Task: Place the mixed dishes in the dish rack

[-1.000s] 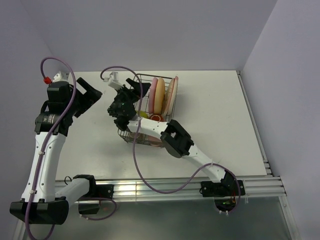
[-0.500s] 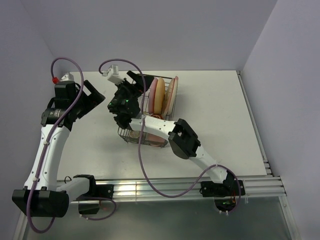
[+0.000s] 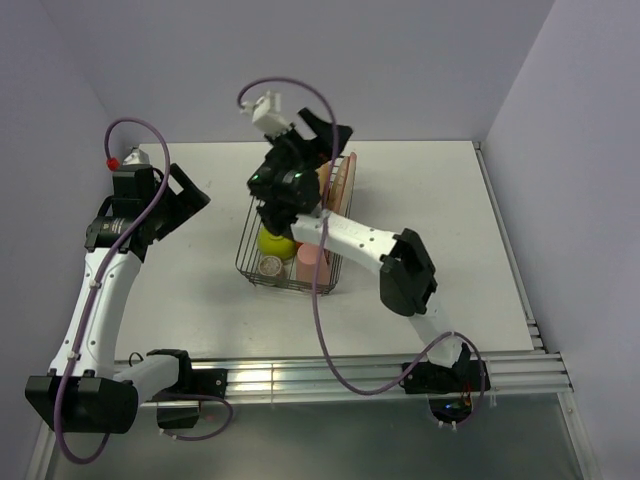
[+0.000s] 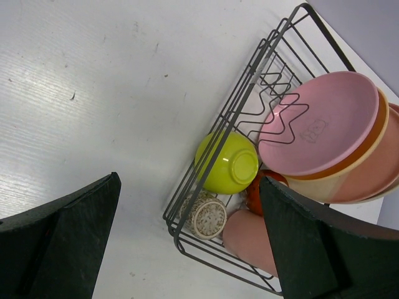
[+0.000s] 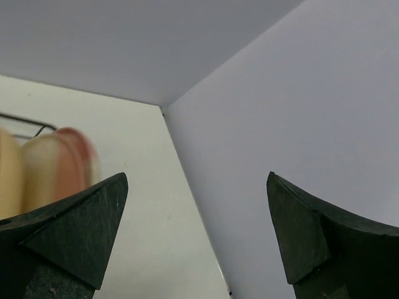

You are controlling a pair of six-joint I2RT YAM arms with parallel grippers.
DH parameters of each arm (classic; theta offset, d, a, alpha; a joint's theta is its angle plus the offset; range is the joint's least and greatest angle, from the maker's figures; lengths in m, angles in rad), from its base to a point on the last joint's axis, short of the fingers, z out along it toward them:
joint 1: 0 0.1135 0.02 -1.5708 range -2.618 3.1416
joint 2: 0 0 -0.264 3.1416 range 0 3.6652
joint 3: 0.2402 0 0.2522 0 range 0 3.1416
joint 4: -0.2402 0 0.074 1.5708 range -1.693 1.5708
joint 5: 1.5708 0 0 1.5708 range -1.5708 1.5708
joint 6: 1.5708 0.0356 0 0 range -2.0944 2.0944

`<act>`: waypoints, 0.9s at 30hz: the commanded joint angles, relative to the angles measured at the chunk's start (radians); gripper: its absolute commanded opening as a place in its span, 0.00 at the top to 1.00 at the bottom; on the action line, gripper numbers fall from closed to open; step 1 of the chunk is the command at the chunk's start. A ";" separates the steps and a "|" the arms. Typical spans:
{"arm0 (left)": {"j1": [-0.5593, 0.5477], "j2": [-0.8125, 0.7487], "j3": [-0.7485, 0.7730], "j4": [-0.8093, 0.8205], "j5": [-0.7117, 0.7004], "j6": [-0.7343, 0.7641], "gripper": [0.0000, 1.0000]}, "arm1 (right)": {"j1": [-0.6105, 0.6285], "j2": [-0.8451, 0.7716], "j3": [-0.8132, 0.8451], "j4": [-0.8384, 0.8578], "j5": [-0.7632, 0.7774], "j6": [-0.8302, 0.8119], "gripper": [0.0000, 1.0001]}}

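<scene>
Two hands spread wide, gripping nothing: left hand (image 4: pixel 190 179) (facing the dish rack (image 4: pixel 231 115)) and right hand (image 5: pixel 197 177).

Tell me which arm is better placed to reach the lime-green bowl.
Left, probably: the open left gripper faces the lime-green bowl in the dish rack, while the right gripper hovers above it, aimed at the wall.

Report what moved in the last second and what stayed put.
The right gripper lifted off the near left part of the dish rack and swung to above its far end. It is open and empty, and the lime-green bowl and salmon-pink cup are now uncovered. The left gripper, open, edged slightly toward the rack. The rack and the plates did not move.
</scene>
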 commanded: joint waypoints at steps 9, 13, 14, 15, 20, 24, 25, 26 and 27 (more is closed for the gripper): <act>0.003 -0.002 -0.001 0.029 -0.018 -0.004 0.01 | -0.095 -0.379 0.035 0.462 0.181 0.175 0.00; 0.000 -0.011 -0.012 0.030 -0.010 -0.019 0.01 | -0.109 -0.653 -0.329 0.439 -0.052 0.621 0.00; 0.000 -0.019 -0.013 0.029 -0.010 -0.021 0.01 | -0.124 -0.764 -0.407 0.225 -0.092 0.751 0.00; -0.001 -0.022 -0.013 0.021 -0.010 -0.019 0.01 | -0.170 -0.815 -0.484 -0.026 -0.143 1.165 0.00; -0.004 -0.043 -0.026 0.018 -0.034 -0.015 0.01 | -0.397 -0.814 -0.167 -1.576 -0.709 2.146 0.00; -0.006 -0.034 -0.046 0.032 -0.022 -0.010 0.01 | -0.399 -0.704 -0.053 -1.984 -0.810 2.141 0.00; -0.007 -0.031 -0.047 0.027 -0.014 -0.007 0.01 | -0.399 -0.715 -0.093 -2.003 -0.850 2.160 0.00; -0.009 -0.025 -0.049 0.026 -0.011 -0.004 0.01 | -0.397 -0.745 -0.134 -2.031 -0.925 2.172 0.00; -0.013 -0.027 -0.052 0.023 -0.010 0.004 0.01 | -0.399 -0.754 -0.192 -2.049 -0.950 2.213 0.00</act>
